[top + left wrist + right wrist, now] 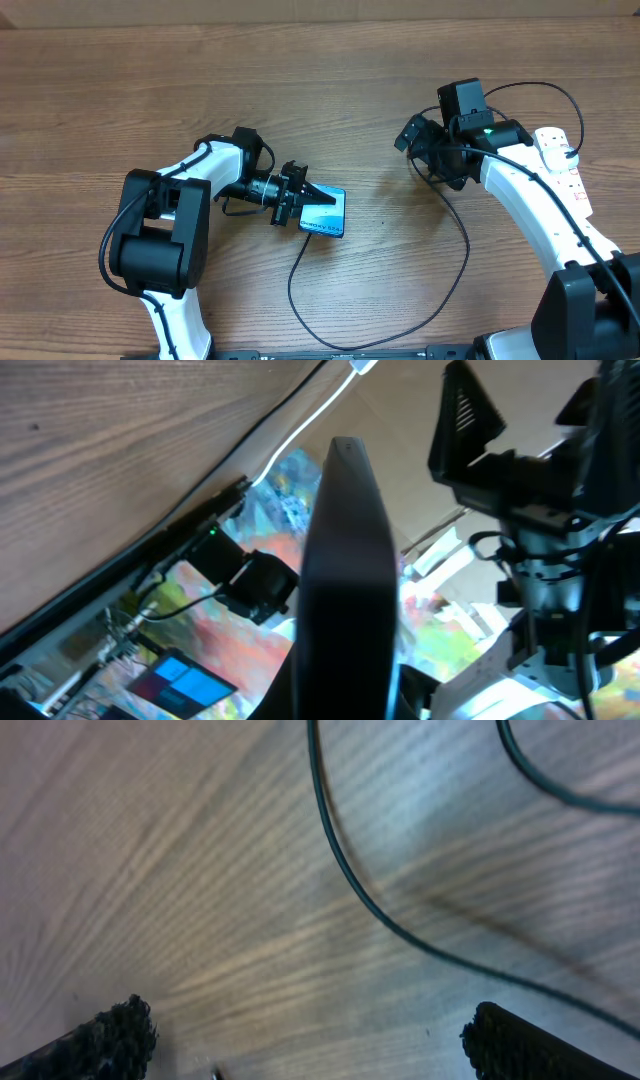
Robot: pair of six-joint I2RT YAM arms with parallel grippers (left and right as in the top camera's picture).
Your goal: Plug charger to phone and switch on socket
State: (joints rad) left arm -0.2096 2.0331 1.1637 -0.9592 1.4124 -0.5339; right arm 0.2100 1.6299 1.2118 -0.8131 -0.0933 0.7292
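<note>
Lying on the desk (180,850) between the wide-spread, empty right fingers (110,1032), the charger (345,870); left fingers (345,560) clamped on the phone (328,218), mid-frame.

Left tool (306,192) pinched — right tool (310,1032) spread

Phone (330,220), blue screen up, beneath my left pincer (322,196), charger (290,283), thin black loop from its edge, socket (558,148), white, far right.
</note>
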